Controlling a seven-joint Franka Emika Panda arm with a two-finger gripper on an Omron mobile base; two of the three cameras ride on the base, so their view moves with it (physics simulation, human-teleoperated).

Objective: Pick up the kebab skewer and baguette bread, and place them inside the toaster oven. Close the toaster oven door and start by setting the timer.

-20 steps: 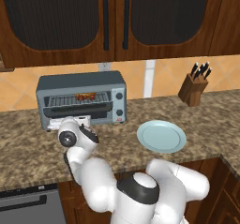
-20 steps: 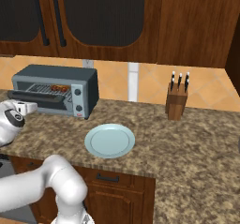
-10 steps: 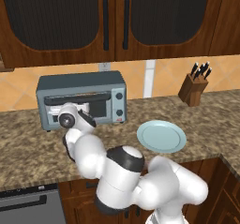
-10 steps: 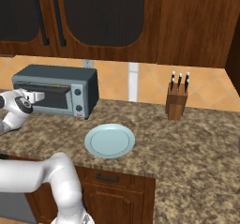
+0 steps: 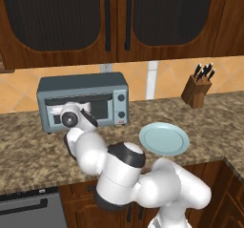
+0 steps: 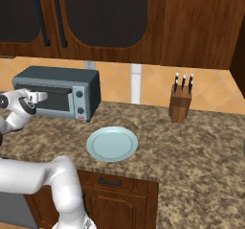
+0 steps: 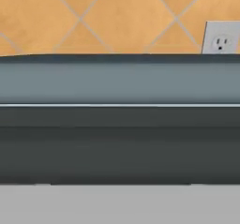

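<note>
The toaster oven sits on the granite counter against the orange tiled wall, at about 10 o'clock from the pale blue plate. The toaster oven door looks almost upright against the oven's front, though the arm hides part of it and a thin gap may remain. The gripper is pressed up near the door's top edge, at the 12 o'clock side of the window; its fingertips are too small and too hidden to read, so I cannot tell whether the jaws are spread or pressed together, nor whether they pinch the handle. From the hand camera, the oven's grey-blue top fills the middle, with a wall outlet at 2 o'clock. The two round knobs sit on the right panel, and a knife block stands well apart at 3 o'clock.
</note>
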